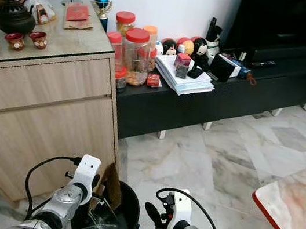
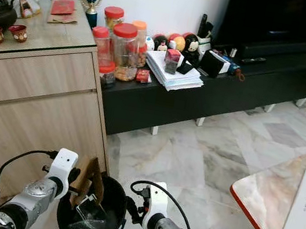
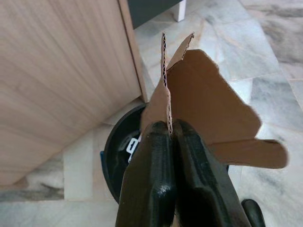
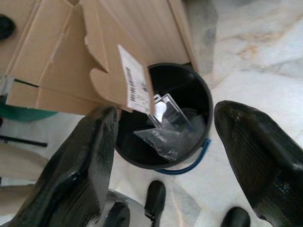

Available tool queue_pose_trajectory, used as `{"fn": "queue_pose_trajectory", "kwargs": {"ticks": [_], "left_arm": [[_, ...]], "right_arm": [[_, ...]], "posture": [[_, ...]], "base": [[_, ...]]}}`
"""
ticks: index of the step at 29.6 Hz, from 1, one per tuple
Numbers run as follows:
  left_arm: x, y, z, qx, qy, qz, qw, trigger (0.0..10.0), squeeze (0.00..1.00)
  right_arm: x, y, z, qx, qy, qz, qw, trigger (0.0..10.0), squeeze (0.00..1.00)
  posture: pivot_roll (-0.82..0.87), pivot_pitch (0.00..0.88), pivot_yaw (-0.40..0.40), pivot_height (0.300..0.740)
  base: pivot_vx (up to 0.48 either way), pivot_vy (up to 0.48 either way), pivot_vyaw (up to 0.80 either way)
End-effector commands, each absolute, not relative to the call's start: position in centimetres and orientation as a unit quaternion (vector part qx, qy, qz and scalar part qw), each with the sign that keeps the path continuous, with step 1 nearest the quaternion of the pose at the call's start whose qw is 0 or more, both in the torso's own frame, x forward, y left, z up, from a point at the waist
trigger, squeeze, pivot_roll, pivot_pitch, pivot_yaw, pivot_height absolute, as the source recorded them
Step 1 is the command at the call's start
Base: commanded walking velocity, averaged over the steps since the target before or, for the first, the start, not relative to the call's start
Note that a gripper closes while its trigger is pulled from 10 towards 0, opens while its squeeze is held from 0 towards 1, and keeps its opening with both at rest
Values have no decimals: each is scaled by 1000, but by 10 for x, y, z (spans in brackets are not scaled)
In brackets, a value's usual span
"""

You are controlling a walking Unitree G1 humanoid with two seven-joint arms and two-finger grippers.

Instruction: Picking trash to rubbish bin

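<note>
The left pincer [image 3: 168, 142] is clenched on a torn piece of brown cardboard [image 3: 208, 109], its two black fingers pressed together over the corrugated edge, and it holds the piece upright over the rim of the black rubbish bin [image 1: 131, 208] that stands on the marble floor [image 1: 233, 163] at about 6 o'clock in the head view. The bin sits just beside the corner of the light wooden cabinet [image 1: 37, 107] and already holds clear plastic packaging [image 4: 165, 125]. A white printed label [image 4: 135, 85] hangs from the cardboard's edge above the bin's mouth. The right pincer [image 4: 163, 151] is released, its fingers spread wide, hovering just beside the bin at about 5 o'clock. Toward 12 o'clock a low black TV bench [image 1: 253, 78] carries red-lidded jars [image 1: 135, 53], a stack of papers [image 1: 183, 78] and small figurines. At 4 o'clock is the corner of a red-edged marble tabletop [image 1: 287, 204].
</note>
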State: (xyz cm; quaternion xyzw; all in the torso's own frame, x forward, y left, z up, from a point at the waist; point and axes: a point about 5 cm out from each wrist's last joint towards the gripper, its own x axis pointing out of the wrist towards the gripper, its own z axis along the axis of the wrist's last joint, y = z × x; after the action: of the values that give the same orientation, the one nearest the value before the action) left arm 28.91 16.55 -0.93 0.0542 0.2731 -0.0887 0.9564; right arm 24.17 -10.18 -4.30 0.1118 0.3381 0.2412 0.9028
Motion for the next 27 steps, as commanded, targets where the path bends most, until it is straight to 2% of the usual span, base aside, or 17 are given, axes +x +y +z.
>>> {"fn": "queue_pose_trajectory", "kwargs": {"ticks": [1, 2, 3, 4, 19, 20, 21, 27], "left_arm": [[292, 170, -7, 55, 276, -80, 956, 10000, 0], [292, 171, -7, 55, 276, -80, 956, 10000, 55], [292, 171, -7, 55, 276, -78, 956, 10000, 275], [292, 172, -7, 55, 276, -76, 956, 10000, 1000], [291, 175, -7, 70, 277, -74, 956, 10000, 1000], [291, 177, -7, 84, 276, -74, 955, 10000, 404], [290, 178, -8, 91, 277, -72, 954, 10000, 0], [271, 210, -20, 125, 304, 0, 945, 10000, 0]], "right_arm": [[247, -98, -38, 113, 325, 249, 905, 10000, 0], [246, -98, -38, 113, 325, 250, 905, 10000, 0], [246, -98, -39, 114, 326, 252, 904, 10000, 0], [245, -98, -39, 113, 326, 253, 904, 10000, 0], [242, -102, -43, 105, 334, 235, 907, 10000, 0], [241, -105, -44, 98, 336, 226, 909, 10000, 0], [241, -107, -45, 92, 338, 218, 911, 10000, 0], [231, -132, -57, 34, 370, 124, 920, 10000, 0]], "posture": [[-45, 23, 10, 740], [-45, 24, 9, 740], [-44, 24, 8, 740], [-44, 24, 8, 740], [-43, 22, 11, 740], [-43, 22, 11, 740], [-42, 22, 12, 740], [-43, 17, 18, 740]], "base": [[0, 0, 0], [0, 0, 0], [0, 0, 0], [0, 0, 0], [0, 0, 0], [0, 0, 0], [0, 0, 0], [0, 0, 0]]}}
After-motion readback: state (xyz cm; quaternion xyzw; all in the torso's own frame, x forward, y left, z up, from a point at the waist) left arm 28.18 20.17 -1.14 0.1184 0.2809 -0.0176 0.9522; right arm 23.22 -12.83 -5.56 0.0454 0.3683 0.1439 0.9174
